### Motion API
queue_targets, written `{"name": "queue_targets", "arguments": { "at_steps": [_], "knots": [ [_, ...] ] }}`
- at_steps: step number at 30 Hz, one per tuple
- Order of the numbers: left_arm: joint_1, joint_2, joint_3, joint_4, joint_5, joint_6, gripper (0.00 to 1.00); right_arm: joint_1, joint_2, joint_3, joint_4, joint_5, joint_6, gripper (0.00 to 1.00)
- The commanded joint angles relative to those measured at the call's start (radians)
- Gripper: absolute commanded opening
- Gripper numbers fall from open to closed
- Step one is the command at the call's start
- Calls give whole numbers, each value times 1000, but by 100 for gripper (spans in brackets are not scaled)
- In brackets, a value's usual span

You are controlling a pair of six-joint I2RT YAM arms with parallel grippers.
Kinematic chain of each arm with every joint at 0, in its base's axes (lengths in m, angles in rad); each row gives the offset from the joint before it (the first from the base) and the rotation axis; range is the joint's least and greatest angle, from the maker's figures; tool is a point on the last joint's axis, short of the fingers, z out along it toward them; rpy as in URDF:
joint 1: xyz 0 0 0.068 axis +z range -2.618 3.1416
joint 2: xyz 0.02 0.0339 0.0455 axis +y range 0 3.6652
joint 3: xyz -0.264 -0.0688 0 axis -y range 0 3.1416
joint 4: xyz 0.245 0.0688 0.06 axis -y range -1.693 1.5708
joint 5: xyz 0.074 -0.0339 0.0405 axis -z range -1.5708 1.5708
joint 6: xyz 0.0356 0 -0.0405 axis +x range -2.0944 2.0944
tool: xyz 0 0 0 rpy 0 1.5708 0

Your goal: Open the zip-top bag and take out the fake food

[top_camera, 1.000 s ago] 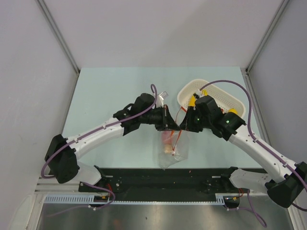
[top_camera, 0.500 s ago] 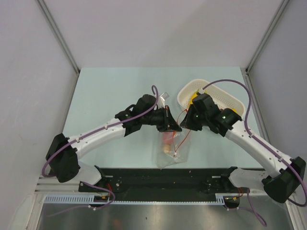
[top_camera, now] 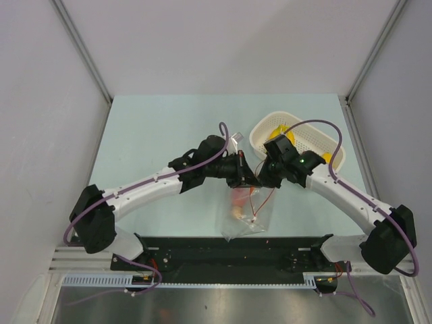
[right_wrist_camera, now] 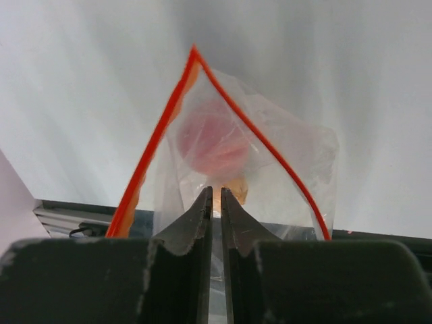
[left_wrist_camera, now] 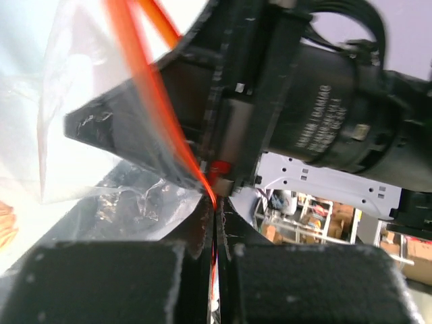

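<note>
The zip-top bag [top_camera: 246, 214] hangs crinkled between both arms above the table's near edge, its red zip strip [right_wrist_camera: 158, 131] spread into a wide loop. My left gripper [top_camera: 244, 178] [left_wrist_camera: 216, 214] is shut on the red strip at the bag's mouth. My right gripper [top_camera: 260, 179] [right_wrist_camera: 217, 197] faces it, jaws pressed almost together on the clear plastic of the mouth's other side. Fake food lies inside the bag: a red piece [right_wrist_camera: 212, 145] [top_camera: 239, 197] and a small tan piece [right_wrist_camera: 236, 189]. The right arm's black wrist [left_wrist_camera: 317, 128] fills the left wrist view.
A white perforated basket [top_camera: 317, 138] stands at the back right of the table, behind the right arm, with yellow toy food [top_camera: 281, 133] in it. A small clear object [top_camera: 236, 138] is fixed to the left wrist. The black rail [top_camera: 229, 250] runs along the near edge.
The right gripper has moved down at the bag's mouth and its jaws have closed. The left gripper has shifted slightly right, still holding the strip. The bag's mouth is spread wider.
</note>
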Motion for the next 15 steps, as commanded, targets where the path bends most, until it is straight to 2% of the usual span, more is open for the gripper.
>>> {"name": "queue_targets", "arguments": {
  "at_steps": [1, 9, 15],
  "knots": [
    [-26, 27, 73, 114, 5, -51, 0, -11, -41, -58, 31, -21, -4, 12],
    [-43, 84, 98, 244, 37, -117, 0, -111, -118, -109, -38, 34, -15, 12],
    [-45, 60, 114, 229, -4, -86, 0, -111, -193, -131, -104, 113, -76, 13]
  ]
}}
